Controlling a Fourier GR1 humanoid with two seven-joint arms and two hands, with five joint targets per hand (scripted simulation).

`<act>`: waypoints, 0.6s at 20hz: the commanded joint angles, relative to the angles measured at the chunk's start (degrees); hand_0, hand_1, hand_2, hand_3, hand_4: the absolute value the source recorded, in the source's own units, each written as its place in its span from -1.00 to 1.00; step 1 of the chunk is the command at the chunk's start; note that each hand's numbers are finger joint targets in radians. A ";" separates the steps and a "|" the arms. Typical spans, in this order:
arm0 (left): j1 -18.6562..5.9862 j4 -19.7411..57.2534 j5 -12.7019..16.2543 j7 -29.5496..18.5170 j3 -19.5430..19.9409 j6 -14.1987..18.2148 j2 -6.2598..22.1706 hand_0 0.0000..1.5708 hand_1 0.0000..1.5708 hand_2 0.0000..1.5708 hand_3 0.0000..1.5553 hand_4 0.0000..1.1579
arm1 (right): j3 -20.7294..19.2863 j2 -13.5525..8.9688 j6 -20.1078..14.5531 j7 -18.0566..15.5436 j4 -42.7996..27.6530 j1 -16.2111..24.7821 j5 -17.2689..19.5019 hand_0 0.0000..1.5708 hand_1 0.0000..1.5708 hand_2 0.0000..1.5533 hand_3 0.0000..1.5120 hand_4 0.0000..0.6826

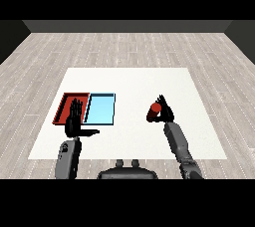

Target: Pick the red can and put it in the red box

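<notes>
So the red can (154,111) is in the right hand (165,111), over on the right half of the white table (139,81), well apart from both trays. It's a small cylinder, plain bright red on the upper end and darker along the body, tilted with its top leaning toward the right and away from the robot. No label or markings I can make out, and whether its lower end touches the table I can't tell. The right hand's black fingers are curled round it from the right side, with a couple of fingertips poking up above the can, and the grey forearm runs down toward the lower right corner. The left hand (74,121) is flat and relaxed, fingers straight and pointing away from the robot, thumb sticking out to the right, holding nothing. It sits over the near edge of the red tray (65,100) and covers part of it. The light blue tray (101,109) lies just beside the red one, on its right, and the two look like they're touching along one side. Grey wood-plank floor (124,47) shows all around the table.
</notes>
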 commanded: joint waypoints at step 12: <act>-2.71 -0.17 0.63 2.19 0.96 1.18 0.47 -1.00 -1.00 -1.00 -1.00 -1.00 | 0.68 1.42 -2.21 -1.73 5.99 -4.74 1.42 -1.00 -1.00 -1.00 -1.00 -1.00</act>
